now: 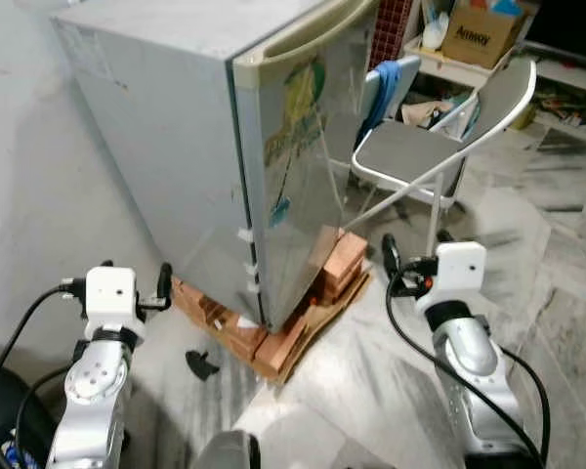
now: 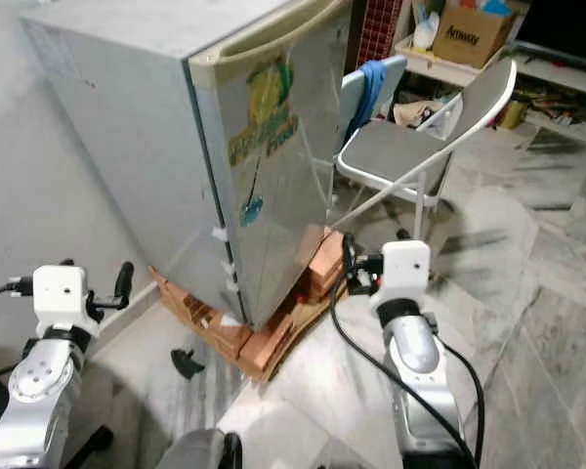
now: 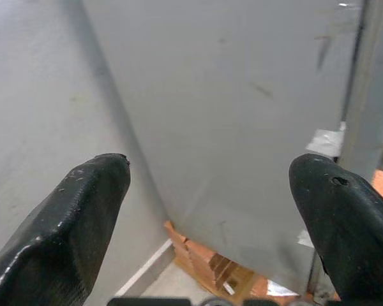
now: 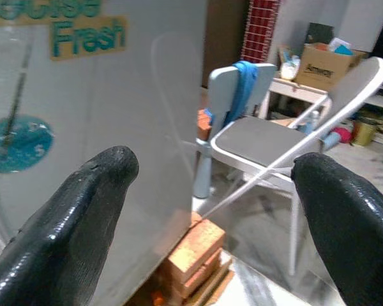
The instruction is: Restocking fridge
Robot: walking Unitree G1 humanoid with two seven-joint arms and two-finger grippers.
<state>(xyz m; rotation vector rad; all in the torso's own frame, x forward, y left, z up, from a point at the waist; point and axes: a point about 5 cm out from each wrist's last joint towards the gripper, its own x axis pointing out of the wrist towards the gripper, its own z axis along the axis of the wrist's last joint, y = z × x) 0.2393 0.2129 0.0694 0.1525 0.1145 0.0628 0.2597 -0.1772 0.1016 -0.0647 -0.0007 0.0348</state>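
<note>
left gripper (image 3: 207,210): fingers spread wide, nothing between them; raised in front of the fridge's plain grey side wall, near its lower corner
left fingers (image 3: 83,210): black, blunt tips, apart from the fridge
right gripper (image 4: 210,210): fingers spread wide, holding nothing; raised facing the fridge door and the chair beyond it
right fingers (image 4: 89,204): black, glossy, not touching anything
fridge (image 1: 176,137): small grey single-door unit, door shut, standing against the white wall at the robot's left-front; curved cream handle strip along the door's top edge
door stickers (image 1: 298,107): yellow-green graphic up high, round teal sticker lower down; text partly reads "Fresh" in the right wrist view
bricks (image 1: 337,264): orange-red, stacked under the fridge's base, raising it off the floor; more along the base edge on the left side
cardboard (image 1: 317,327): flat sheet under the bricks, sticks out past the front corner
folding chair (image 1: 420,147): grey seat and back, white tube frame, just beside the fridge door on the robot's right
blue cloth (image 1: 383,88): draped over a pale blue chair back behind the folding chair
cardboard box (image 1: 481,34): brown, printed lettering, on a low shelf in the far right corner
black scrap (image 1: 201,365): small, on the marble floor (image 1: 371,381) between the arms
arm cables (image 1: 410,342): black, looping from both wrists
</note>
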